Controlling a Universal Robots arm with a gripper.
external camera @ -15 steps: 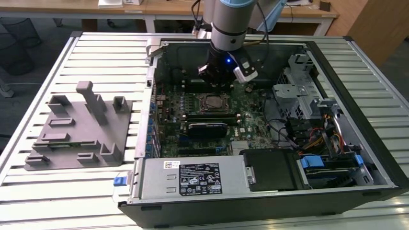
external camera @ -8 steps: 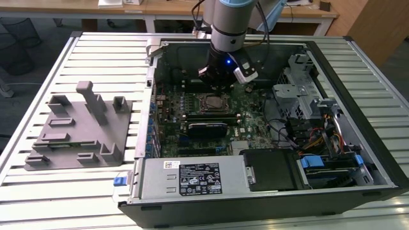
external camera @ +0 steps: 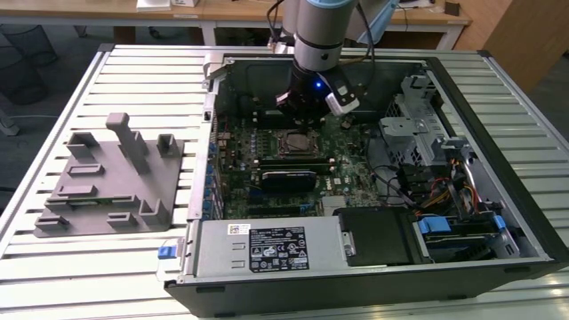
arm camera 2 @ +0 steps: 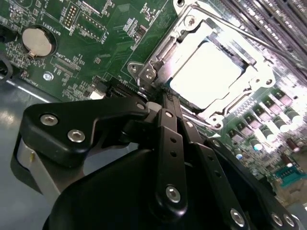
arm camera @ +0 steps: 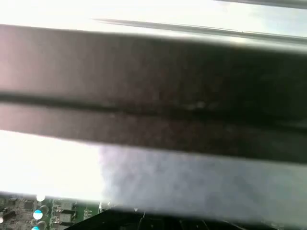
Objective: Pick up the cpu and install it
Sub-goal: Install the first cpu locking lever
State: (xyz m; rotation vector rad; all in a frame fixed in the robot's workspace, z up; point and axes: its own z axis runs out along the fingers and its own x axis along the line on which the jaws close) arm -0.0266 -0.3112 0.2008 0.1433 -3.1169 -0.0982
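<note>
Black gripper [arm camera 2: 158,103] linkages are looming nearest in the second wrist view, fingers drawn together and holding nothing, tips hovering at the socket frame [arm camera 2: 144,72]. Beyond, the cpu [arm camera 2: 206,72] is already sitting seated in its socket on the green motherboard [arm camera 2: 96,28].

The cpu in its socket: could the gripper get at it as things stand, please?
Probably yes. The cpu lies uncovered in the socket, its top bare, and the gripper sits beside it with nothing between them.
</note>
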